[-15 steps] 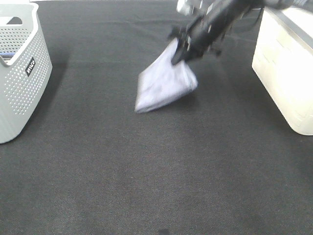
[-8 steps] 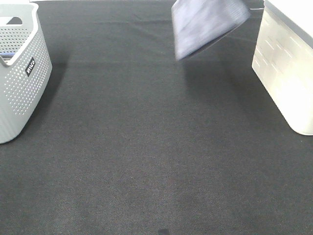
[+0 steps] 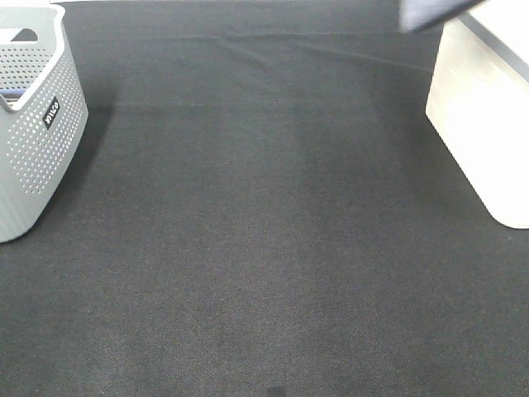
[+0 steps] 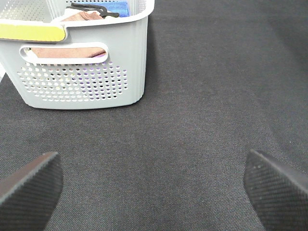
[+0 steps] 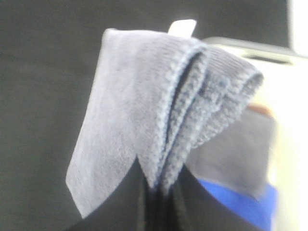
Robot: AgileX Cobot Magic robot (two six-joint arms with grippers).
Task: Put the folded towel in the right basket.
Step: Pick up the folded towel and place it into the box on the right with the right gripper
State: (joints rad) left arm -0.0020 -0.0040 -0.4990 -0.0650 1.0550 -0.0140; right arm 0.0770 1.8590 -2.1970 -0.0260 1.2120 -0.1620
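The folded grey-lavender towel (image 5: 159,110) hangs pinched in my right gripper (image 5: 156,190), which is shut on it. In the high view only a blurred corner of the towel (image 3: 430,11) shows at the top edge, just left of the white right basket (image 3: 479,107); the right gripper itself is out of that view. In the right wrist view the basket's rim (image 5: 250,50) and blue and grey cloth inside it lie behind the towel. My left gripper (image 4: 154,185) is open and empty over the dark mat, its fingertips (image 4: 29,185) wide apart.
A grey perforated basket (image 3: 33,124) stands at the far left, and it also shows in the left wrist view (image 4: 82,77) holding pink, blue and black items. A dark mat (image 3: 264,248) covers the table.
My right gripper has lifted the towel off the mat and carried it up and to the right, nearly out of the high view, beside the right basket.
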